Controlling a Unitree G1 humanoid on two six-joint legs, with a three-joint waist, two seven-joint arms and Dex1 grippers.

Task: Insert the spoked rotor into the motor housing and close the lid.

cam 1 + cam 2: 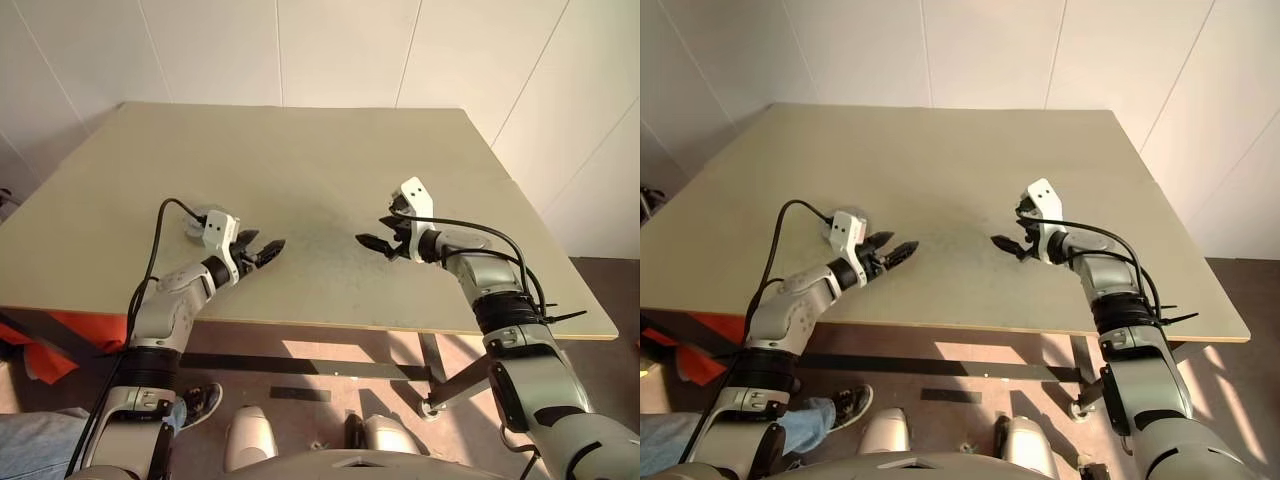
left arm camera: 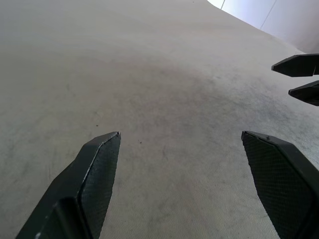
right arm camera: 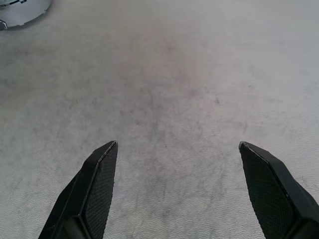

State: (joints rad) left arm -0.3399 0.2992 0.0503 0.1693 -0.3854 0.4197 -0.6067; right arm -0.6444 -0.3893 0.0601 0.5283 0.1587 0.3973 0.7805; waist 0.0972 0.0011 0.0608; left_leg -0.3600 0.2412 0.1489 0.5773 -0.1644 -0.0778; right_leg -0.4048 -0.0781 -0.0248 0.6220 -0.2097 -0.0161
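In front of me a wide beige table (image 1: 300, 150) fills the room's corner, its top scuffed with a dark smudge near the middle. White panelled walls (image 1: 330, 50) rise behind it. Below the near edge I see brown floor (image 1: 320, 370) with bright patches of light, and something orange (image 1: 50, 335) under the table's left side.
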